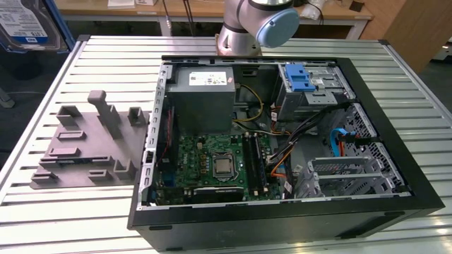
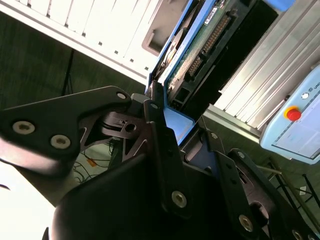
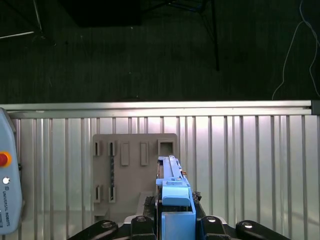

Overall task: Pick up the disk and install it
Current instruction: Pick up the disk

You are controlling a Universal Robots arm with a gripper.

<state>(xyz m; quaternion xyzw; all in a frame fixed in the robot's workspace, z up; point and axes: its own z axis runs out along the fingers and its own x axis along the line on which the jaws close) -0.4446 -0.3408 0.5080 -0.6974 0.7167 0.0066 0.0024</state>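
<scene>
With the gripper (image 3: 175, 222) clenched on the disk (image 3: 171, 175), we are holding it on edge above the grey fixture plate (image 3: 130, 185), at the exterior view's far left, presumably clear of the open computer case (image 1: 282, 217).

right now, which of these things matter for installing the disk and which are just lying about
For the job: the disk, clamped in the gripper; the open computer case, likely where it goes.

Lying about: the grey fixture plate; the control pendant; the slatted table under it all.
</scene>
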